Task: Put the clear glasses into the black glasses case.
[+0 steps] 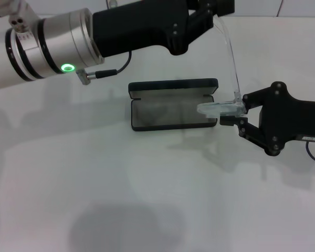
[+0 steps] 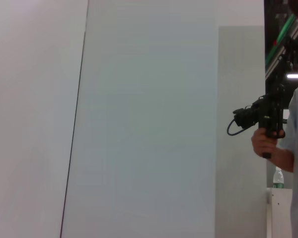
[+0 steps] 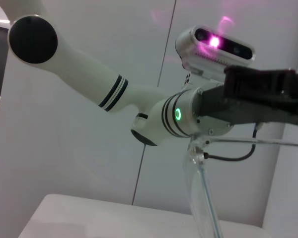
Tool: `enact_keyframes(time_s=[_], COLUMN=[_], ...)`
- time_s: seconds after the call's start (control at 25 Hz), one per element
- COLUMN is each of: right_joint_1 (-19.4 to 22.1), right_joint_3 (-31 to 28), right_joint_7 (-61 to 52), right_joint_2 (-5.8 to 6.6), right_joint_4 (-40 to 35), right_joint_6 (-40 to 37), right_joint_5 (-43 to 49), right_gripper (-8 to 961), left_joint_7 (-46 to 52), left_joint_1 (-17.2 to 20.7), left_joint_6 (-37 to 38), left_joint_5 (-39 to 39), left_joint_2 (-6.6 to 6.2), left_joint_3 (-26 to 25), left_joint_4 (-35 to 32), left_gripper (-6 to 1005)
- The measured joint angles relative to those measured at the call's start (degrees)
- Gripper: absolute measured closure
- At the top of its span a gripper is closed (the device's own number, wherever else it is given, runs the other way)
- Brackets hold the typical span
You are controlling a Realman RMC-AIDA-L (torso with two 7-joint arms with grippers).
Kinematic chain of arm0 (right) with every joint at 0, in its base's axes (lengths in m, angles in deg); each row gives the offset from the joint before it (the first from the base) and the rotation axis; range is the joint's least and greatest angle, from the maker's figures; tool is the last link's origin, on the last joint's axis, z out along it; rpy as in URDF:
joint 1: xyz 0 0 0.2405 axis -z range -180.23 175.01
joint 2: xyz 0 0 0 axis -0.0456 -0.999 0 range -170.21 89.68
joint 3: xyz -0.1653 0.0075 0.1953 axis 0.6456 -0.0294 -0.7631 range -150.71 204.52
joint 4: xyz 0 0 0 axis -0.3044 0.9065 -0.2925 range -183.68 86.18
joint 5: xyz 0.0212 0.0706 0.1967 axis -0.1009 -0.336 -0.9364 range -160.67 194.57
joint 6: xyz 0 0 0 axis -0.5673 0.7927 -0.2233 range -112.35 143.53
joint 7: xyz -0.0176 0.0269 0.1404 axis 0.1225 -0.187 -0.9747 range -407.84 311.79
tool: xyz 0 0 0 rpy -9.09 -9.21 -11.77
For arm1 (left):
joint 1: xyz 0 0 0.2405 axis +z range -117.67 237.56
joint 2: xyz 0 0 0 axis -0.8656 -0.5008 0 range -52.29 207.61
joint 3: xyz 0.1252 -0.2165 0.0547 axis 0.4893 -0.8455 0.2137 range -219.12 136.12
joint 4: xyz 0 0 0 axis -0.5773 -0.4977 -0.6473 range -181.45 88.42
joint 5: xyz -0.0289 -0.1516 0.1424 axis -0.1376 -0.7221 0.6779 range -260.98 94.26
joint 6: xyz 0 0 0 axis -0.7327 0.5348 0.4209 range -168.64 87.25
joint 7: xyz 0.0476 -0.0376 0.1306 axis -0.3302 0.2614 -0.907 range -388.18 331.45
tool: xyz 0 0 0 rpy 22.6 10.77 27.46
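Pinching one end of the clear glasses [image 1: 220, 109], our right gripper [image 1: 240, 111] sits at the middle right of the head view, fingers pressed onto the clear plastic right at the right-hand end of the black glasses case [image 1: 173, 104]. Up at the top centre of the frame our left gripper [image 1: 212, 10] reaches in over the case; a thin clear arm of the glasses curves up from the right gripper towards it, but we can't tell whether those fingers are gripping it or just nearby.

The case lies open on the white table [image 1: 147, 199], upper middle of the frame, lid tipped back, grey lining showing, nothing clearly inside yet. The glasses look to be hovering at its right edge, not seated.

So we reckon we're mid-placement. Next move probably calls for folding or lowering that raised arm so it fits, then sliding the glasses left and down into the tray before letting go.
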Motion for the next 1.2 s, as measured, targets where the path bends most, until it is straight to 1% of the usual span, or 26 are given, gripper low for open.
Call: enact_keyframes(time_s=[0.16, 0.32, 0.48, 0.6, 0.8, 1.0, 1.2], right_joint_1=[-0.37, -0.45, -0.5, -0.61, -0.42, -0.38, -0.33], right_joint_3=[0.57, 2.82, 4.05, 4.24, 4.53, 4.52, 4.5], right_joint_7=[0.02, 0.03, 0.05, 0.07, 0.09, 0.11, 0.11], right_joint_2=[-0.06, -0.16, -0.12, -0.1, -0.09, -0.09, -0.09], right_joint_4=[0.05, -0.07, -0.6, -0.68, -0.74, -1.04, -1.3], right_joint_6=[-0.23, -0.27, -0.6, -0.87, -1.26, -1.84, -1.91], right_joint_5=[-0.17, -2.06, -3.08, -3.41, -5.34, -6.07, -6.13], right_gripper=[840, 839, 838, 838, 836, 835, 834], left_joint_7=[0.01, 0.19, 0.77, 1.77, 5.39, 10.38, 14.12], left_joint_1=[0.06, -0.09, 0.0, 0.22, 0.53, 0.21, -0.44], left_joint_6=[-0.44, -0.57, -0.61, -0.76, -0.82, -0.82, -0.75], left_joint_5=[0.0, 0.08, 0.01, 0.02, 0.48, 4.17, 5.91], left_joint_2=[0.03, 0.07, 0.15, 0.16, 0.11, -0.13, -0.31], left_joint_3=[1.23, 2.26, 3.98, 4.35, 4.39, 4.48, 4.49], left_joint_4=[1.14, 2.61, 2.84, 2.89, 3.18, 2.51, 2.16], left_gripper=[967, 966, 966, 965, 964, 963, 962])
